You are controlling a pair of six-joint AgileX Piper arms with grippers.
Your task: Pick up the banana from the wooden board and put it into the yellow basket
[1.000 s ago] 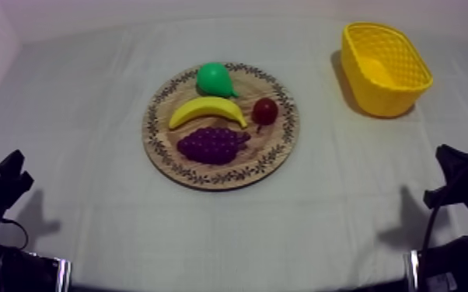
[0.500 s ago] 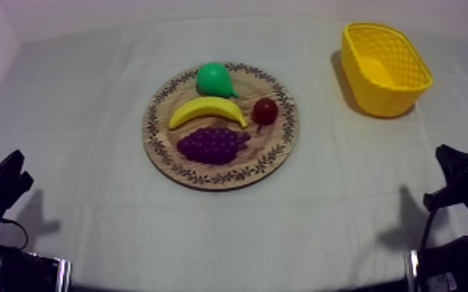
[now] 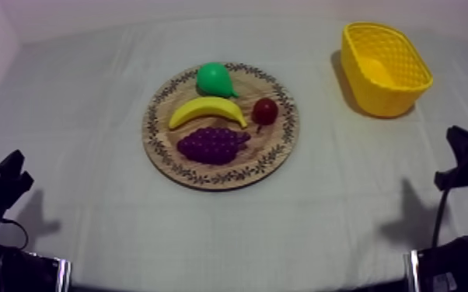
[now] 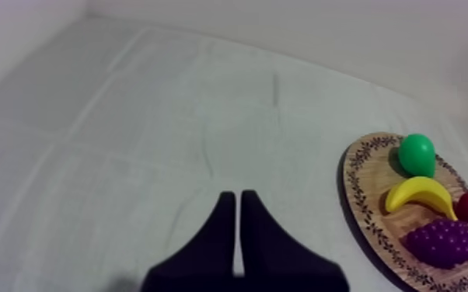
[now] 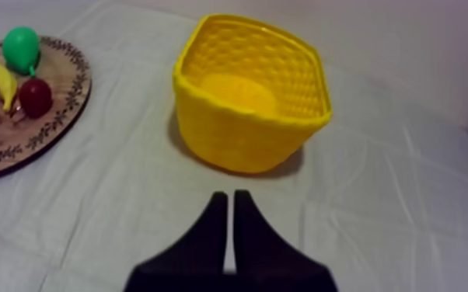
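The yellow banana (image 3: 206,110) lies on the round wooden board (image 3: 158,152) at mid-table, between a green pear (image 3: 215,79) and purple grapes (image 3: 212,144), with a small red fruit (image 3: 265,111) to its right. The yellow basket (image 3: 385,68) stands at the far right. My left gripper (image 3: 15,172) sits low at the left edge. Its fingers (image 4: 223,225) lie together, shut on nothing, over bare cloth, with the banana (image 4: 420,194) off to the side. My right gripper (image 3: 461,149) sits at the right edge, also shut (image 5: 227,200), pointing at the basket (image 5: 249,93).
The basket is empty inside and casts a shadow on the cloth toward the board. Beside the basket in the right wrist view are the board's rim (image 5: 66,116), the pear (image 5: 21,48) and the red fruit (image 5: 35,97). Open cloth surrounds the board.
My right arm has shifted slightly to the right and up at the table's right edge. The left arm and the fruit have not moved.
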